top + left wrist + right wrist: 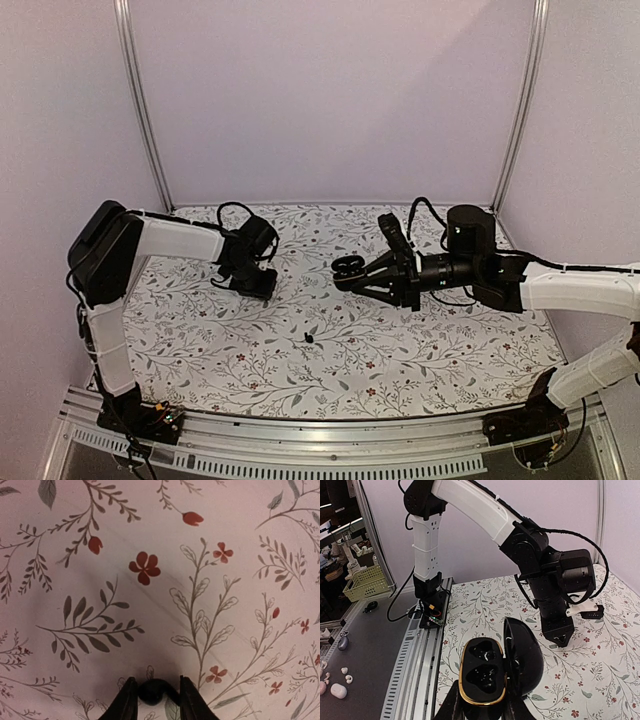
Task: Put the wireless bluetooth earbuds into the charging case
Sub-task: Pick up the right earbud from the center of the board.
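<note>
Both sockets of the glossy black gold-rimmed charging case (482, 672), pinched in my right end effector (482, 710) at lower centre, look empty; my left end effector (157, 685) pinches one tiny black earbud (152, 692), the second earbud (310, 338) lies mid-frame on the floral-clothed bench (450, 350).

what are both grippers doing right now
left gripper: closed on one earbud
right gripper: closed on the charging case, lid open
</note>
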